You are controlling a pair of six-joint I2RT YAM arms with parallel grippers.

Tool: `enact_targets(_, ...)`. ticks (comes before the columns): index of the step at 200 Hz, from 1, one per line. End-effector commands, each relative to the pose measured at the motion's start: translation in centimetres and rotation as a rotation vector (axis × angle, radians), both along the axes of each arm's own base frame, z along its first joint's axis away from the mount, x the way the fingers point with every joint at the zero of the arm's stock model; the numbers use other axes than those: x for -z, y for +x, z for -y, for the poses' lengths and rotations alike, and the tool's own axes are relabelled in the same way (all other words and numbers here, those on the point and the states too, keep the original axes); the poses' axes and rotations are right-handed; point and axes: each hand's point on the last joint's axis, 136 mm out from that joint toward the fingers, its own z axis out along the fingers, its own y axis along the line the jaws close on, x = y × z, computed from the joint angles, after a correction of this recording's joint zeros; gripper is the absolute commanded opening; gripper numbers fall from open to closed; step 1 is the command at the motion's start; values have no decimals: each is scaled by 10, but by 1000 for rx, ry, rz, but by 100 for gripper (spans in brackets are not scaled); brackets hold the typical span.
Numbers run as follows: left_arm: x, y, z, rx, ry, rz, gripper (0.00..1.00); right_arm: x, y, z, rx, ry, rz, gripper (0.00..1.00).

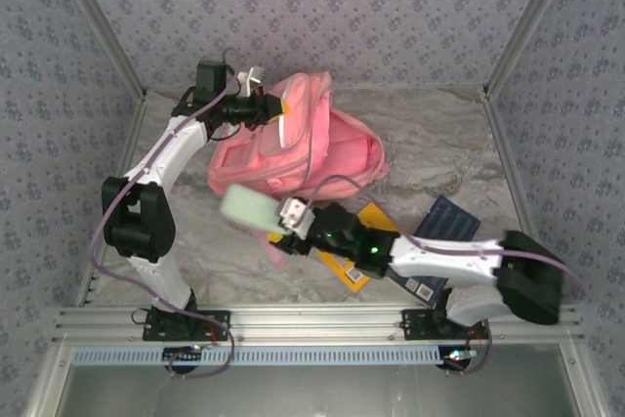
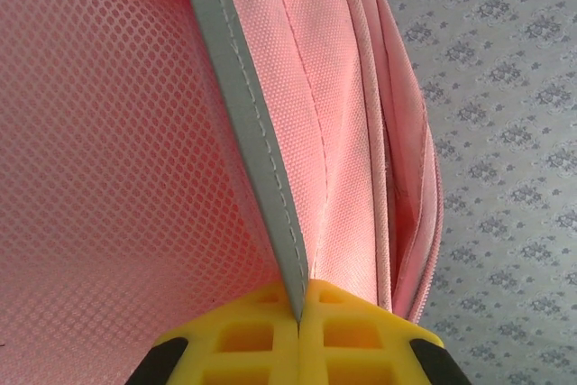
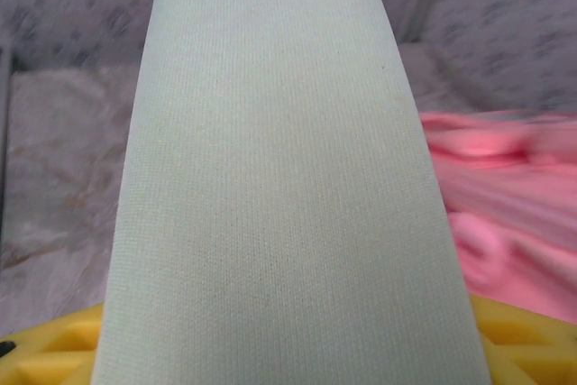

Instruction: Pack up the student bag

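The student bag (image 1: 337, 148), pink and soft, lies at the back middle of the table. My left gripper (image 1: 276, 108) is shut on the bag's upper edge. In the left wrist view its yellow fingers (image 2: 225, 340) pinch a grey trim strip (image 2: 252, 160) between pink mesh and pink fabric (image 2: 343, 132). My right gripper (image 1: 276, 220) hovers just in front of the bag, shut on a pale green fabric pouch (image 1: 248, 207) held off the table. Up close, the pouch (image 3: 279, 187) hides the gap between the yellow fingers (image 3: 527, 344), with the bag (image 3: 505, 223) blurred to the right.
A yellow book (image 1: 350, 271) and a dark blue book (image 1: 447, 222) lie under the right arm at the front right. Patterned walls close off the back and both sides. A metal rail (image 1: 312, 324) runs along the near edge.
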Motion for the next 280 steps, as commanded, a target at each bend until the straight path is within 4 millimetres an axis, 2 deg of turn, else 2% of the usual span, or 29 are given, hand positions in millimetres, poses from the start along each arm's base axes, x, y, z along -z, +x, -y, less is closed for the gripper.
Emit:
enact_targets(1,-49,-5,2,74,-100,127,0,-15,21,51,198,-3,25,51)
enact_targets(28,-59,-12,2,104,-133,150,0,-44,35,105,333,83,7,46)
enact_targets(49,-68,-20,2,118,-151,179,0,-55,46,143,452,132,-4,43)
enact_targets(90,-83,-39,0,151,-166,251,0,-50,63,199,653,158,-62,37)
enact_targets(108,-90,-46,-2,160,-170,284,0,-43,69,216,711,176,-105,34)
enact_targets(131,-103,-58,-2,191,-198,332,0,-25,78,230,763,148,-176,33)
enact_targets(151,-117,-72,-1,231,-213,379,0,-15,85,232,764,122,-234,33)
enact_targets(174,-127,-91,4,295,-221,434,0,-3,91,225,735,28,-284,33)
enact_targets(207,-123,-116,13,395,-215,470,0,11,88,204,599,-145,-346,35)
enact_targets(235,-120,-138,23,509,-239,491,0,18,88,191,499,-258,-374,32)
enact_targets(259,-116,-157,30,603,-253,518,0,28,94,184,451,-325,-387,30)
enact_targets(280,-113,-163,30,631,-259,520,0,42,102,180,437,-379,-394,31)
